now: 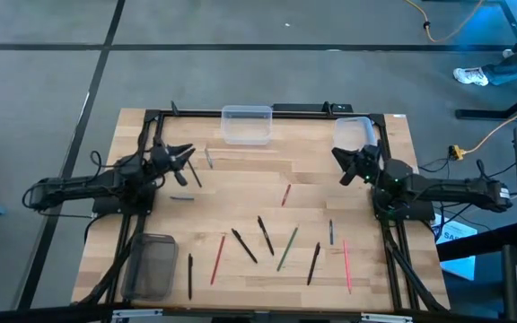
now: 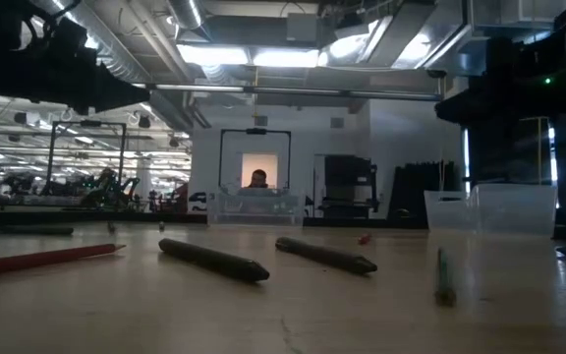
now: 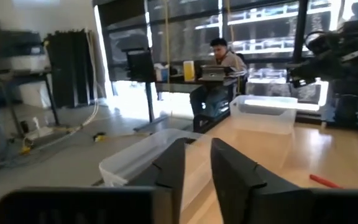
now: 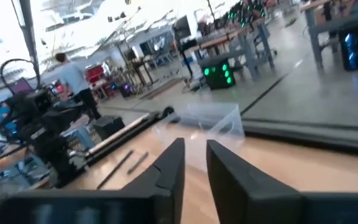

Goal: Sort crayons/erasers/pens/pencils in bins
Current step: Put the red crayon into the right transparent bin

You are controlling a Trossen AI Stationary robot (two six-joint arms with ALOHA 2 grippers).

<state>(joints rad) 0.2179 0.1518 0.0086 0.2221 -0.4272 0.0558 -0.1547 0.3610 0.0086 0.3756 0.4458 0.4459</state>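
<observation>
Nothing is seen sorted yet: the three bins [image 1: 246, 124] appear empty. Pens and pencils [image 1: 265, 235] lie scattered on the tabletop [image 1: 312, 175] between and before the left claw [image 1: 184, 156] and right claw [image 1: 340, 159], both slightly parted, holding nothing.

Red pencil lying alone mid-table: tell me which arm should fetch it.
Right, probably. The red pencil lies nearer the right claw than the left claw, and the clear bin sits just behind that arm. Both claws hang empty, slightly parted.
</observation>
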